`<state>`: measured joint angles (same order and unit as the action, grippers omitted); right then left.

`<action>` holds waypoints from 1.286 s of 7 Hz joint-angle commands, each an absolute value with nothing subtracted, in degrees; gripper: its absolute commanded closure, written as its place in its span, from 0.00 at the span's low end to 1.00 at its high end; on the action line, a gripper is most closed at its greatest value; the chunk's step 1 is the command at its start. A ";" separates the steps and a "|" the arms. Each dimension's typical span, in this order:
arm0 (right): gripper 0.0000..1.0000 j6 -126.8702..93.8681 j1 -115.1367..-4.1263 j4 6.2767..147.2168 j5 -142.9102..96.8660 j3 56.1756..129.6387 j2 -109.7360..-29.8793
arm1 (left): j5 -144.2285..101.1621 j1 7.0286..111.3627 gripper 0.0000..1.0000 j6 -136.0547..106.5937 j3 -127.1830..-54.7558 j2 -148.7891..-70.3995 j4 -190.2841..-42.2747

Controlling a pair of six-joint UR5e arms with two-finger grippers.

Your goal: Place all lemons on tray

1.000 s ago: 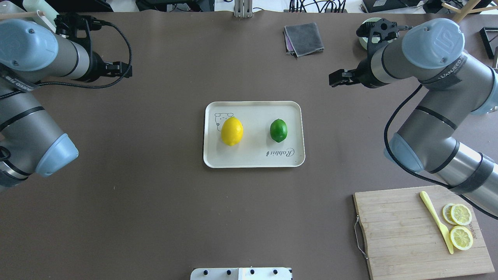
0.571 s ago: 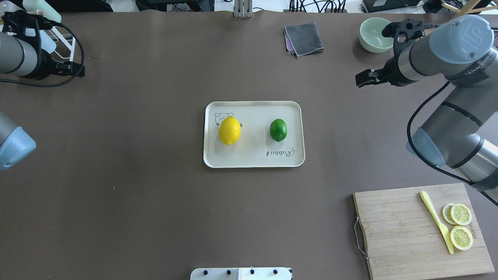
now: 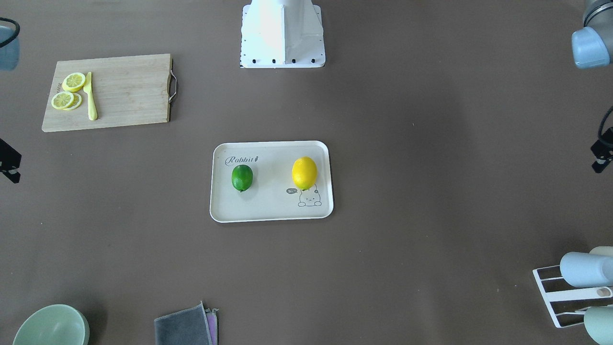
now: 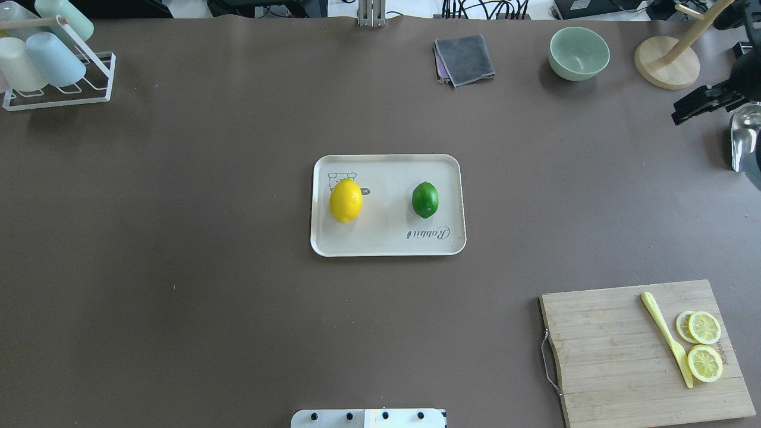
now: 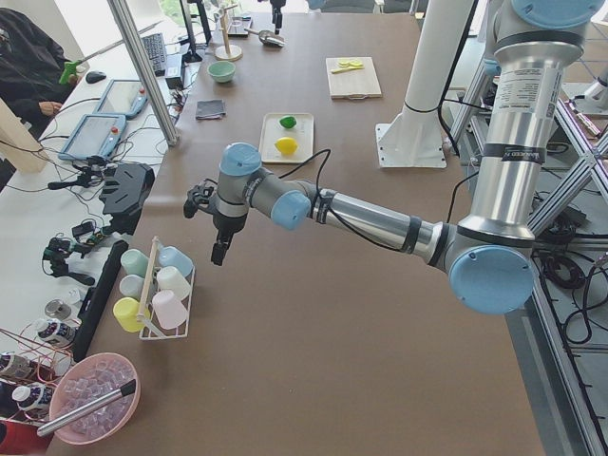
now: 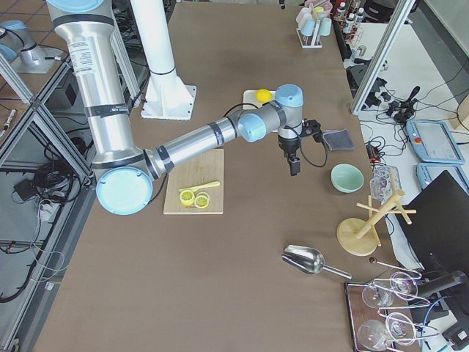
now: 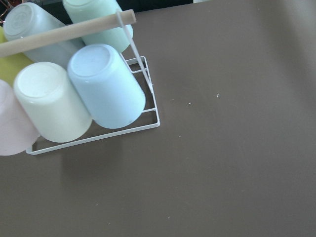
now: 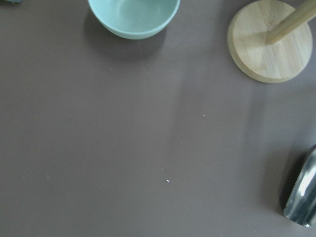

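The cream tray [image 4: 386,241] lies mid-table. The yellow lemon [image 4: 346,201] rests on its left part, beside the bunny drawing. The green lemon [image 4: 425,200] rests on its right part. Both also show in the front view, yellow [image 3: 304,173] and green [image 3: 242,178]. My right gripper [image 4: 681,114] is at the far right edge, far from the tray, over bare table near the wooden stand. My left gripper [image 5: 220,255] is outside the overhead view and hangs above bare table beside the cup rack. Neither gripper holds anything that I can see. I cannot tell whether either is open or shut.
A wooden cutting board [image 4: 606,356] with lemon slices [image 4: 704,345] and a yellow knife lies front right. A green bowl [image 4: 578,53], a grey cloth [image 4: 465,59], a wooden stand [image 4: 666,62] and a metal scoop [image 4: 743,137] are at the back right. A cup rack [image 4: 53,71] stands back left.
Both arms have drawn outward from the middle. The left arm has left the overhead view and the right gripper has reached its right edge. The yellow lemon has rolled slightly left.
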<state>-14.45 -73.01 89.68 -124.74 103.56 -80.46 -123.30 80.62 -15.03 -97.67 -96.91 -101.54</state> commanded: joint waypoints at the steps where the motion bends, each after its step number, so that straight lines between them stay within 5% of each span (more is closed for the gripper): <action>1: 0.00 -2.58 -81.71 96.49 -128.66 102.05 -84.88 | -125.76 88.22 0.02 -2.83 -93.45 -97.64 -93.97; 4: 0.00 3.77 -85.60 93.28 -130.78 99.50 -92.88 | -134.21 89.82 0.02 -2.55 -89.12 -95.46 -94.75; 6: 0.00 3.52 -85.61 86.70 -134.45 92.85 -93.60 | -134.21 91.83 0.02 -2.55 -89.56 -95.36 -94.75; 9: 0.00 3.16 -86.92 84.02 -133.95 92.46 -93.43 | -134.21 92.72 0.02 -2.64 -92.19 -92.81 -94.66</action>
